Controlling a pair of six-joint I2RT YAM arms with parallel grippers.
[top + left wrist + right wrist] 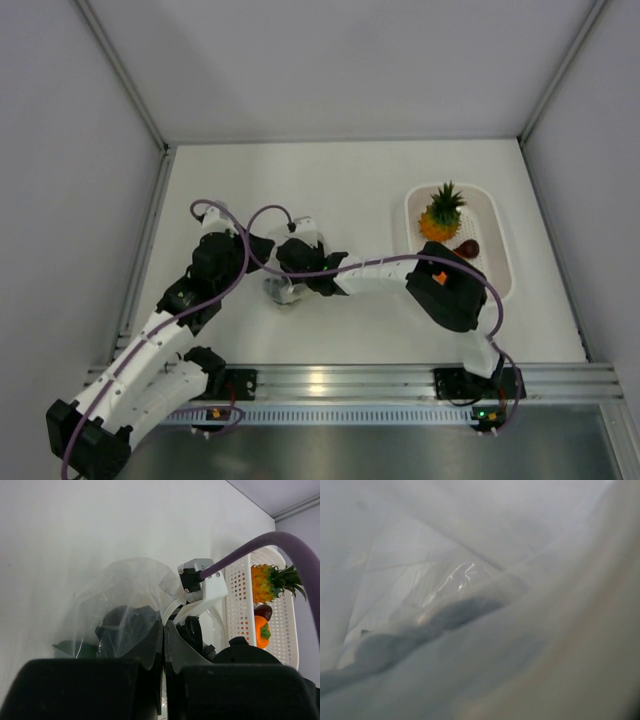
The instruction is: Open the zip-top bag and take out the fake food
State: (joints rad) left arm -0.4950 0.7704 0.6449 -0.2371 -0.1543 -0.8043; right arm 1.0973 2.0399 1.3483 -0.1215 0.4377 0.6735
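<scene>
The clear zip-top bag (pixel 277 294) is open around my right gripper, between the two arms. My left gripper (pixel 164 630) is shut on an edge of the bag (pixel 131 580); in the top view the left gripper (pixel 264 264) sits just left of the bag. My right gripper (pixel 293 283) reaches into the bag and shows only as a dark shape through the plastic (pixel 125 630). The right wrist view shows only blurred plastic (pixel 470 555). A dark green piece (pixel 70 650) lies inside the bag. The pineapple (pixel 440 214), a brown piece (pixel 468 247) and an orange fruit (pixel 261 632) lie in the basket.
The white perforated basket (pixel 499 245) stands at the right, also seen in the left wrist view (pixel 235 605). The right arm's forearm (pixel 385 272) stretches across the table's middle. Purple cables loop over both arms. White walls close in the table on three sides.
</scene>
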